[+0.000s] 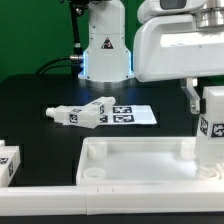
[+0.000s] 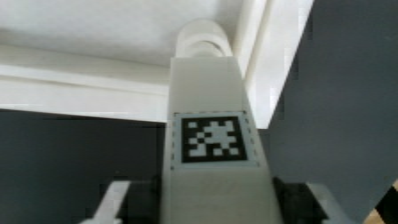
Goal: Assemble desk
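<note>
Exterior view: your gripper (image 1: 207, 98) clamps the white square-section plastic tagged leg (image 1: 212, 130) upright between its jaws, over the white rimmed rectangular tabletop panel (image 1: 130, 160). Wrist view: beyond the jaws, its far end meets a round corner socket (image 2: 205, 45).

You see one tabletop panel (image 1: 140, 147), four legs (image 1: 212, 130), one marker board (image 1: 140, 116) and one long white rail (image 1: 60, 205).
</note>
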You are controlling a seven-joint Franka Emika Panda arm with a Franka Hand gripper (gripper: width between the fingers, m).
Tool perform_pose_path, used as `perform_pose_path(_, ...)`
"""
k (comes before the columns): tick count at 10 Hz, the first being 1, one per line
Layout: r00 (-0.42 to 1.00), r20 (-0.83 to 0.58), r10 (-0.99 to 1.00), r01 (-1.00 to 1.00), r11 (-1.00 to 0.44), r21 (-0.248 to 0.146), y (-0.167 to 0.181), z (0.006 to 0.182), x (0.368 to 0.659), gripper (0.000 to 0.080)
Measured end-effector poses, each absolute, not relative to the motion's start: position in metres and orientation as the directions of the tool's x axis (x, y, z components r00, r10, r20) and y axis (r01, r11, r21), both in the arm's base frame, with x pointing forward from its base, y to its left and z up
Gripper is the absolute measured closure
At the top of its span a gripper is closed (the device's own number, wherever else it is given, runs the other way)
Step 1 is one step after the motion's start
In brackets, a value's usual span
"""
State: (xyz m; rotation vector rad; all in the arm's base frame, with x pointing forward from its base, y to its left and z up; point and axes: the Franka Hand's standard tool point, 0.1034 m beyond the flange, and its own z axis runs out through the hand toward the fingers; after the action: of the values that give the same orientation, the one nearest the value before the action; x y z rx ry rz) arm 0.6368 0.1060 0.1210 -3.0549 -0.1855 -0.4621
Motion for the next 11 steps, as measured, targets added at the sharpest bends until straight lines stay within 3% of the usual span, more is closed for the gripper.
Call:
perform_pose_path(4, 0.949, 0.295, 0.112, 0.126, -0.992, -0.027, 0.1075, 0.1089, 0.6353, 0.0515)
perform_pose_path(10, 0.937, 0.333, 0.109, 0.124, -0.992, -0.025, 0.1071, 0.1086, 0.6384, 0.0494)
perform_pose_path(11, 0.938, 0.330, 0.109, 0.124, -0.992, -0.025, 0.1071, 0.1084, 0.6382, 0.0312)
